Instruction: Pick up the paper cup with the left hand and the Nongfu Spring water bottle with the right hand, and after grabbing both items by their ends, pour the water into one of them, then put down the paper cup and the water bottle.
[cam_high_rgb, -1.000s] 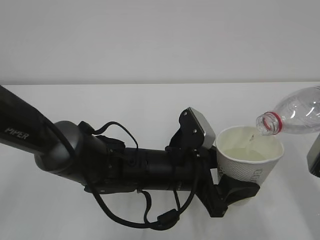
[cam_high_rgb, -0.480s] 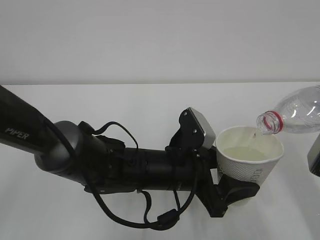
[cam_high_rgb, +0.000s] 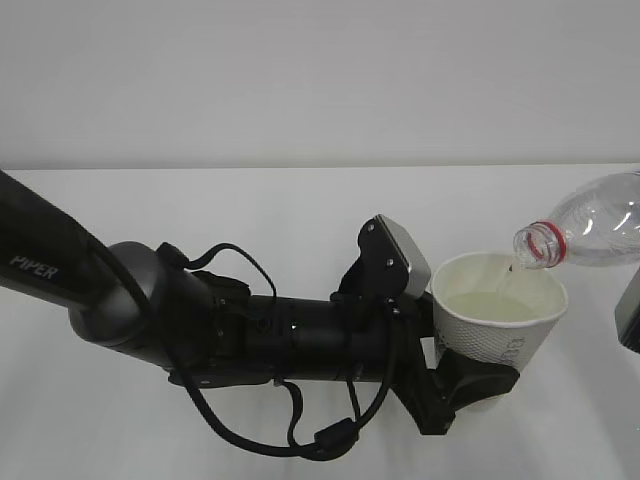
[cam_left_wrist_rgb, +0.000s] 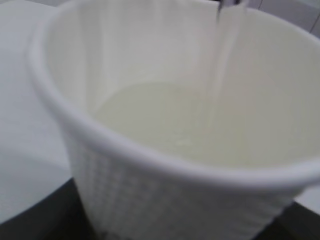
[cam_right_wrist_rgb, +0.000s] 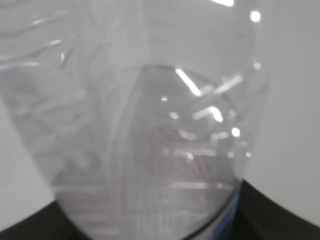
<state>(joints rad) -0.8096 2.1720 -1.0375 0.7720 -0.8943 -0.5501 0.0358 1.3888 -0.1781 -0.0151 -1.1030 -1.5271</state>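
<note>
The white paper cup (cam_high_rgb: 497, 322) is held off the table by my left gripper (cam_high_rgb: 472, 388), which is shut on its lower end; black fingers (cam_left_wrist_rgb: 27, 220) show beside the cup's wall (cam_left_wrist_rgb: 165, 200). Pale water (cam_high_rgb: 490, 305) lies inside the cup (cam_left_wrist_rgb: 150, 120). Above the cup's right rim the clear Nongfu Spring water bottle (cam_high_rgb: 592, 230) is tipped with its red-ringed open mouth down-left, and a thin stream (cam_left_wrist_rgb: 225, 45) runs into the cup. My right gripper (cam_right_wrist_rgb: 150, 227) is shut on the bottle's end (cam_right_wrist_rgb: 145, 150), with dark jaws at the lower corners.
The black PIPER arm (cam_high_rgb: 150, 310) with its looping cables (cam_high_rgb: 290, 440) stretches across the white table (cam_high_rgb: 250, 210) from the left. Its grey-white box (cam_high_rgb: 398, 255) sits just left of the cup. A dark part of the right arm (cam_high_rgb: 630, 320) shows at the right edge.
The bottle's mouth has stayed in place while water keeps trickling into the cup. The left arm and cup have stayed put.
</note>
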